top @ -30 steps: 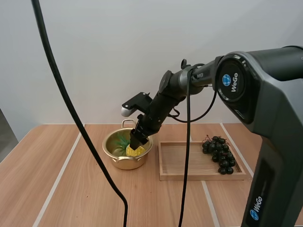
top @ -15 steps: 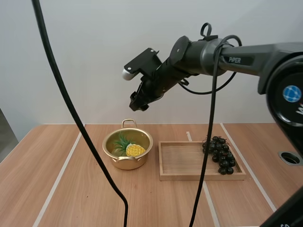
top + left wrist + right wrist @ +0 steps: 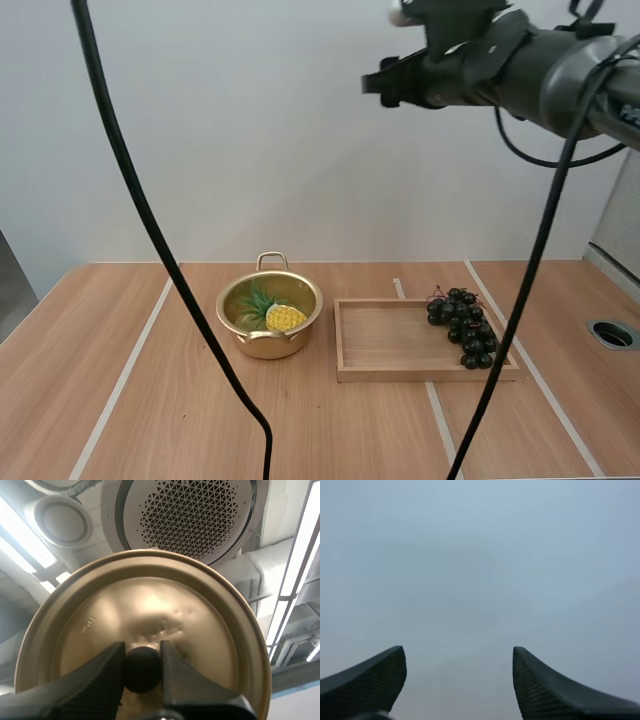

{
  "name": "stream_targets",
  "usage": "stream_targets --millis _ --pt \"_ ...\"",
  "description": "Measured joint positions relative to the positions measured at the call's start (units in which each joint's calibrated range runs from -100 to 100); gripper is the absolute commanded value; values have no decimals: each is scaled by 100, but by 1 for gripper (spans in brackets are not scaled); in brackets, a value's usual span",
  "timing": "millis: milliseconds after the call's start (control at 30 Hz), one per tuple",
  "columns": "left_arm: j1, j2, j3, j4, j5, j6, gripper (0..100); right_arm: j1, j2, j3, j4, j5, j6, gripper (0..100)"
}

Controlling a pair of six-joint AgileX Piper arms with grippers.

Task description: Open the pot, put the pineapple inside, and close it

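A: Where was the pineapple (image 3: 283,318) at that moment?

B: Inside the pot (image 3: 265,345). It lay on its side, with the yellow body toward the right and the green leaves toward the left. The pot stood uncovered on the tabletop (image 3: 150,400), a little left of centre in the lower half of the high view, with one loop handle showing at its far side.

A: And the lid?

B: The left claw (image 3: 142,649) had it. In the left wrist view its two fingers (image 3: 105,675) were pressed against the black knob (image 3: 142,672), one on each side. The golden lid (image 3: 200,630) spread out round behind them, its top face turned to the camera.

A: What about the other arm?

B: The right claw (image 3: 383,82) was in the upper right of the high view, well above the tabletop and well apart from the pot. In the right wrist view its fingers (image 3: 375,675) stood wide apart, ribbed inner faces turned to each other, and they held nothing.

A: Anything else on the tabletop?

B: A wooden tray (image 3: 385,345) lay just to the right of the pot, near it but not touching. A bunch of grapes (image 3: 463,327), dark ones, lay in the tray at its right end.
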Motion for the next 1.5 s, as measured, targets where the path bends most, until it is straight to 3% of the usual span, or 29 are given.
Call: stream_targets --millis 167,533,867,1167,1200,1333,1500 --pt "0 0 0 -159 385 0 0 -321 -463 0 0 -463 124 100" --pt "0 -21 32 -632 1907 0 0 -371 -1444 0 0 -573 134 100" --pt "0 -21 1441 -864 2649 0 0 -371 -2189 -40 -11 -716 134 100" --pt "0 -21 1984 -874 2692 0 0 -371 -2383 -40 -20 -716 13 100" --pt "0 -9 2532 -874 2730 11 0 -371 -2469 -42 -89 -527 -97 100" --pt "0 199 3295 -937 3121 304 0 -371 -2472 -42 -160 -359 -109 100" --pt "0 748 3342 -1994 4995 1416 0 -371 -2472 -42 -160 -103 -109 100"
